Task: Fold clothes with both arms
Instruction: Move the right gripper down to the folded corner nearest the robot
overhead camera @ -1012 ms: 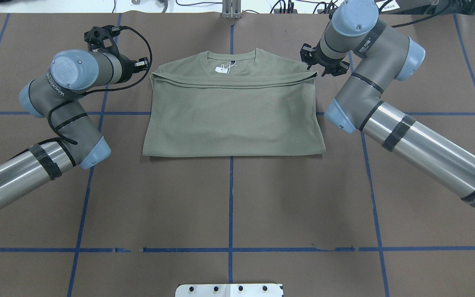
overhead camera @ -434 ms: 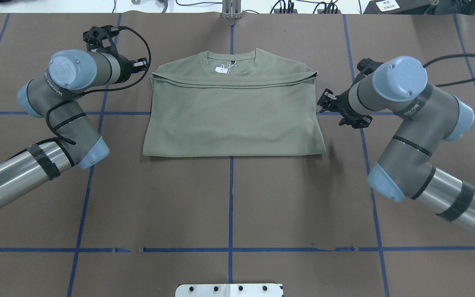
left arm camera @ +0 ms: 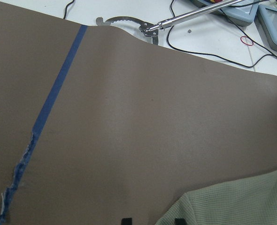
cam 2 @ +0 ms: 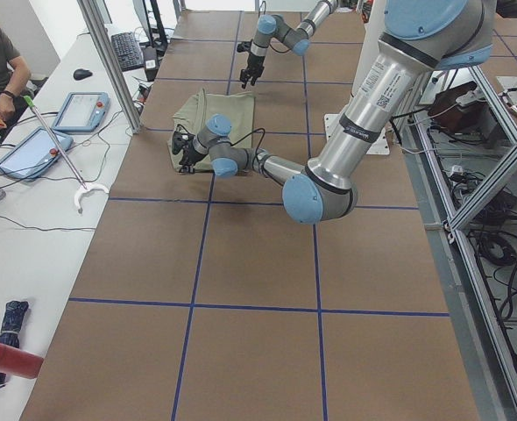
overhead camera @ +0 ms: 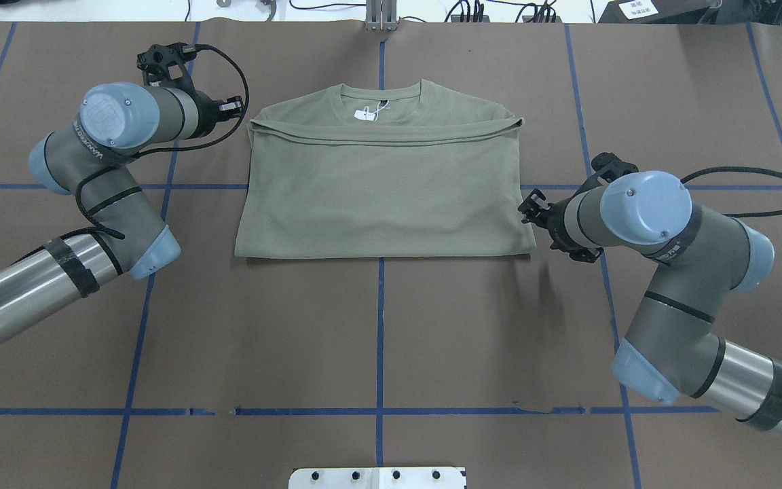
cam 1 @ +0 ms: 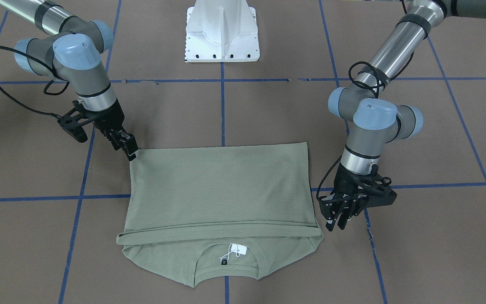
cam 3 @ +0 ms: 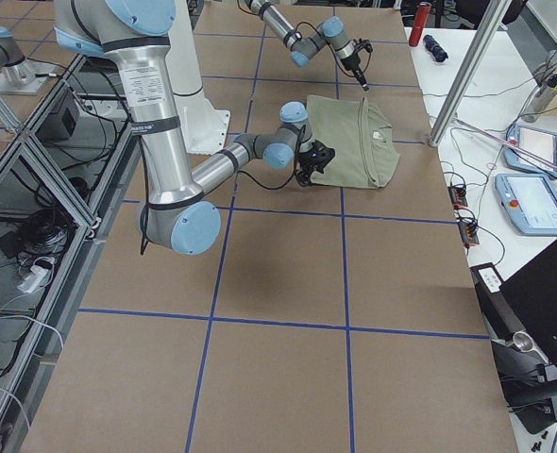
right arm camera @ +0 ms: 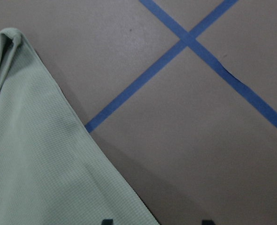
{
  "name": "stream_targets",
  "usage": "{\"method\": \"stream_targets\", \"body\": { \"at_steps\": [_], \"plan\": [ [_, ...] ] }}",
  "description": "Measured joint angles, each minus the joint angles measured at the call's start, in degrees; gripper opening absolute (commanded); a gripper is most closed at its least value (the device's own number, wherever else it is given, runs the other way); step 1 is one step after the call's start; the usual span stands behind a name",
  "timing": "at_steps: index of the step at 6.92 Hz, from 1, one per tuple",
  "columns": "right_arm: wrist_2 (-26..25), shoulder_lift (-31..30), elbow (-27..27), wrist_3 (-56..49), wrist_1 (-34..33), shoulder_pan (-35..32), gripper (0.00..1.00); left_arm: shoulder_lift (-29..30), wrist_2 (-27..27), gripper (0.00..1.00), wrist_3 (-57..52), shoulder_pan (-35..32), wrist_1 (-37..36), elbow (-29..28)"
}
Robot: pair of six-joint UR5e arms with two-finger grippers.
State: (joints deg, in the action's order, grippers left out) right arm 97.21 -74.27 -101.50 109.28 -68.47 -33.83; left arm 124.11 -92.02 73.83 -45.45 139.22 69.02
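The right claw (cam 1: 128, 148) is seen with its fingers spread apart, nothing being held between them; in the right wrist view the two fingertips (right arm camera: 106, 221) are set wide, and the side edge of the shirt (right arm camera: 35, 154) is seen running down between them. This claw is poised at the corner of the shirt's folded edge nearest the robot, on the robot's right; whether cloth is touched cannot be told. The left claw (cam 1: 336, 220) is likewise parted and empty, held low just beside the shirt's far corner on the robot's left, where the fold's upper edge ends. In the left wrist view only a corner of green knit (left arm camera: 237, 201) is caught beside one fingertip (left arm camera: 178, 220).

The sage-green shirt (overhead camera: 384, 197) is laid flat on the brown table (overhead camera: 377, 339), in the half away from the robot, astride the central blue tape line (overhead camera: 379, 319). Its lower part is folded up over the chest, the sleeves being tucked out of sight. The round collar is pointed away from the robot, with the white hang tag (overhead camera: 366, 114) and black label (cam 1: 224, 261) exposed inside it.

The white pedestal base (cam 1: 222, 29) is seen at the table's near edge
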Motion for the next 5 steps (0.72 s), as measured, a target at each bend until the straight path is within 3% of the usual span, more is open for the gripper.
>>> {"method": "stream_targets", "body": {
  "at_steps": [2, 3, 4, 5],
  "plan": [
    [-1.48, 0.06, 0.40, 0.84, -0.02, 1.77, 0.64, -0.04, 0.05, 0.42, 0.00, 0.01, 0.00, -0.02],
    [-1.61, 0.22, 0.84, 0.86, -0.04, 2.14, 0.51, -0.07, 0.07, 0.42, 0.00, 0.01, 0.00, -0.02],
    [-1.68, 0.38, 1.19, 0.88, -0.02, 2.34, 0.31, -0.09, 0.08, 0.43, 0.00, 0.01, 0.00, -0.03],
    [-1.82, 0.47, 1.30, 0.93, -0.01, 2.41, 0.00, -0.10, 0.08, 0.43, 0.00, 0.01, 0.02, -0.03]
  ]
}}
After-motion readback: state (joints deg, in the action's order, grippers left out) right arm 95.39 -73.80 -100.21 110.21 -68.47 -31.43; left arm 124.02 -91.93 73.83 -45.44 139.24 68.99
